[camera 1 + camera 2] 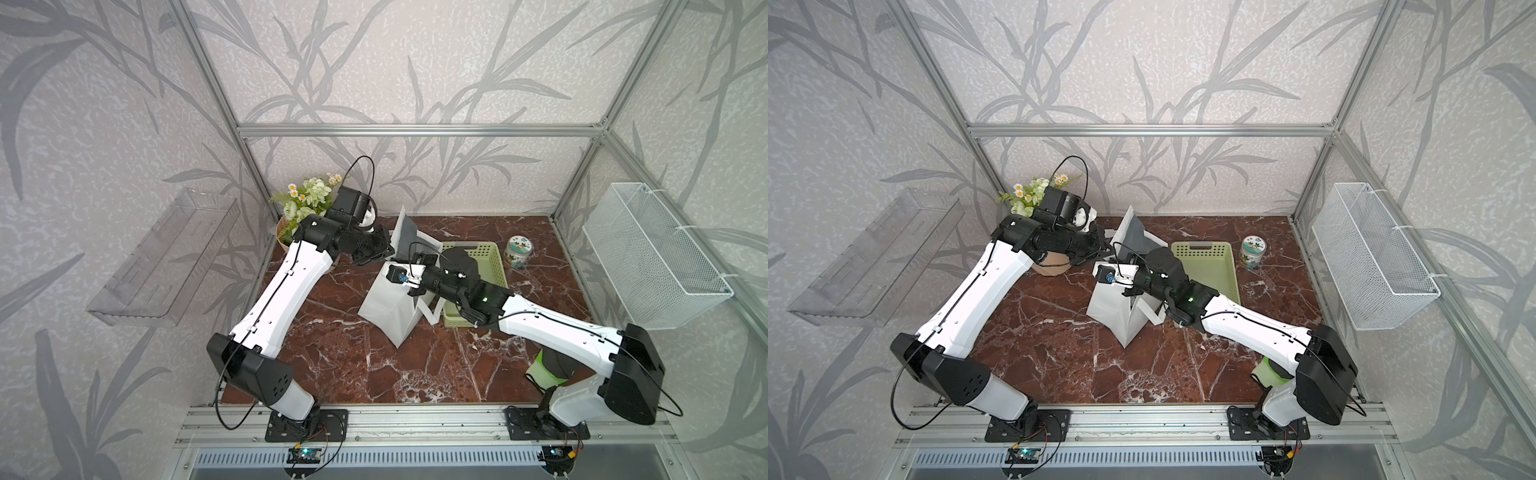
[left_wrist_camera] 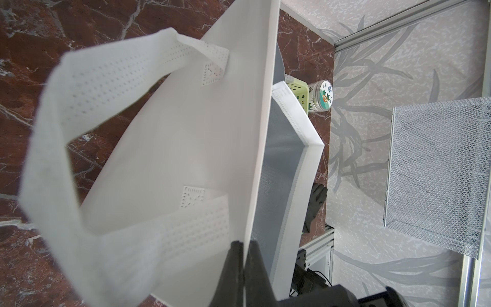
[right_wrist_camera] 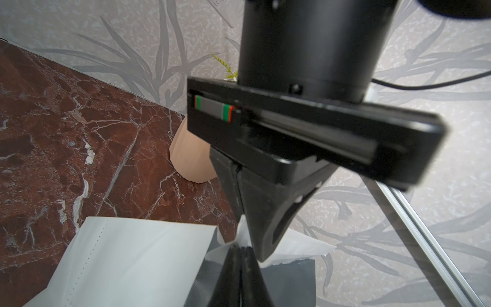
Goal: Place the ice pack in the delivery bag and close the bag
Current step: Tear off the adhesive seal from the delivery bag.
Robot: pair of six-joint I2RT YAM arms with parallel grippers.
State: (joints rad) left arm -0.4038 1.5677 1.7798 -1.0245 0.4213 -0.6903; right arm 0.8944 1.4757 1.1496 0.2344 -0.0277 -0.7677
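The delivery bag (image 1: 386, 305) (image 1: 1113, 305) stands mid-table, white with a silver lining. My left gripper (image 2: 244, 243) is shut on the bag's rim at the far left side, and one loop handle (image 2: 53, 133) hangs outside. My right gripper (image 3: 240, 248) reaches over the bag mouth from the right (image 1: 411, 261). It is shut, pinching the white rim beside the left gripper's fingers (image 3: 265, 212). The lining (image 3: 287, 281) shows below the rim. The ice pack shows in no view.
A green plastic basket (image 1: 494, 257) lies right of the bag, with a printed jar (image 1: 519, 249) to the right of it. Flowers in brown paper (image 1: 307, 199) stand at the back left. A green and black object (image 1: 544, 370) lies under the right arm. A wire basket (image 1: 656, 257) and a clear shelf (image 1: 166, 257) hang on the side walls.
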